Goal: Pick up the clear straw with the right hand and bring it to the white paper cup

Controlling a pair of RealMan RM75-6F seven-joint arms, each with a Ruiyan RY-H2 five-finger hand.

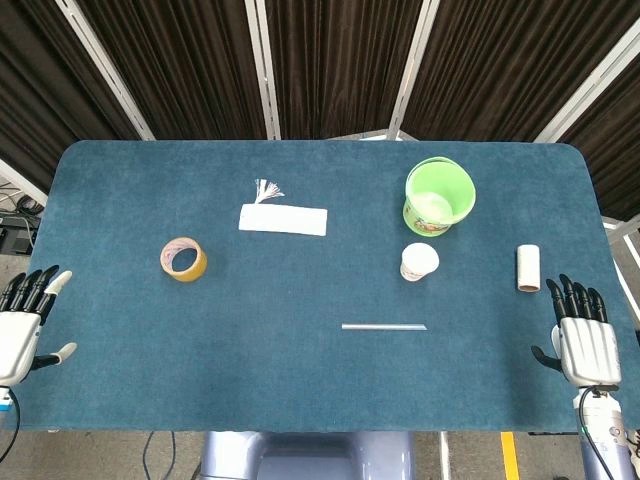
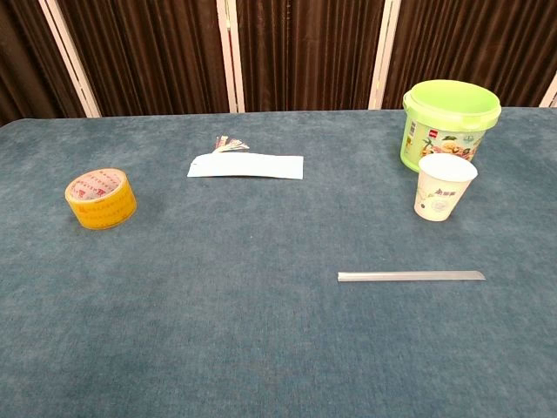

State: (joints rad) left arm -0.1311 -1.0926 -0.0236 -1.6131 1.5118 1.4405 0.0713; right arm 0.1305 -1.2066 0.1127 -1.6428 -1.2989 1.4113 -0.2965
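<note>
The clear straw (image 1: 384, 326) (image 2: 411, 276) lies flat on the blue table, crosswise, in front of the white paper cup (image 1: 419, 262) (image 2: 443, 186), which stands upright. My right hand (image 1: 582, 335) hovers at the table's right front edge, fingers extended and apart, holding nothing, well to the right of the straw. At the left front edge my left hand (image 1: 24, 318) is likewise spread and empty. Neither hand shows in the chest view.
A green bucket (image 1: 438, 196) (image 2: 449, 122) stands just behind the cup. A white bookmark with a tassel lies mid-back, a roll of yellow tape (image 1: 184, 259) (image 2: 101, 198) at the left, and a small cardboard tube (image 1: 528, 268) at the right.
</note>
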